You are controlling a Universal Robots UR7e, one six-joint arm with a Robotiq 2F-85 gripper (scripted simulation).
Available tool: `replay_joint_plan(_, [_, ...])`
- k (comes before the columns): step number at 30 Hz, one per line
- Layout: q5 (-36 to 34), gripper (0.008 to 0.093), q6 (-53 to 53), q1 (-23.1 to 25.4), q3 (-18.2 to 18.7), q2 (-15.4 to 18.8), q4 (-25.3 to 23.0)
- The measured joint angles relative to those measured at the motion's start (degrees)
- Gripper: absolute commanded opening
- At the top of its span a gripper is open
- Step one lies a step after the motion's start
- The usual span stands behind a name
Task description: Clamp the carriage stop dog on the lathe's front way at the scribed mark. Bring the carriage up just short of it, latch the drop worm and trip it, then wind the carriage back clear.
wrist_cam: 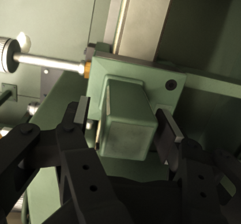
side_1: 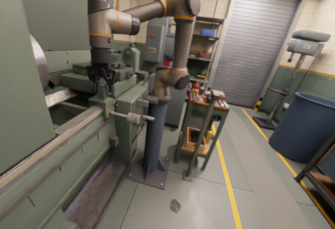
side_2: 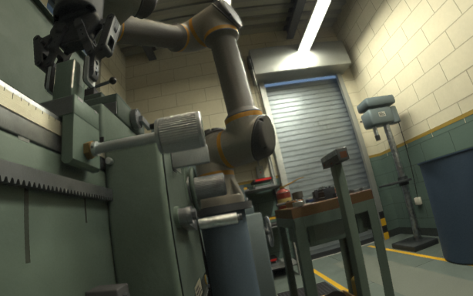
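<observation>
The carriage stop dog (wrist_cam: 126, 118) (side_1: 102, 100) (side_2: 68, 104) is a green block seated on the lathe's front way, with an upright square post on top. My gripper (wrist_cam: 128, 121) (side_1: 102, 82) (side_2: 70, 75) stands straight above that post, open and holding nothing, a finger on either side of it. A steel clamp screw with a knurled knob (side_2: 178, 132) (side_1: 133, 118) (wrist_cam: 7, 55) sticks out of the dog's front face toward the aisle. The carriage apron (side_1: 130, 113) (side_2: 143, 208) sits right beside the dog. The graduated way (side_2: 8, 98) runs off to the left.
A blue bin (side_1: 306, 126) stands on the right by the wall. A green tool cart (side_1: 204, 124) with hand tools sits beside the arm's blue pedestal (side_1: 153, 141). A drill press (side_1: 294, 72) is near the roller door. Yellow lines mark the aisle.
</observation>
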Motion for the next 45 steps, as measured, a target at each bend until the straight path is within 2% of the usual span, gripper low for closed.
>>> replay_joint_plan(9, [0.0,0.058,0.0,0.0,-1.0,-0.56,1.66])
replay_joint_plan(18, [0.0,0.058,0.0,0.0,-6.88,-3.04,9.71])
replay_joint_plan(22, [0.0,0.058,0.0,0.0,-8.44,-3.46,11.66])
replay_joint_plan(45, [0.0,0.058,0.0,0.0,-8.56,-3.44,11.94])
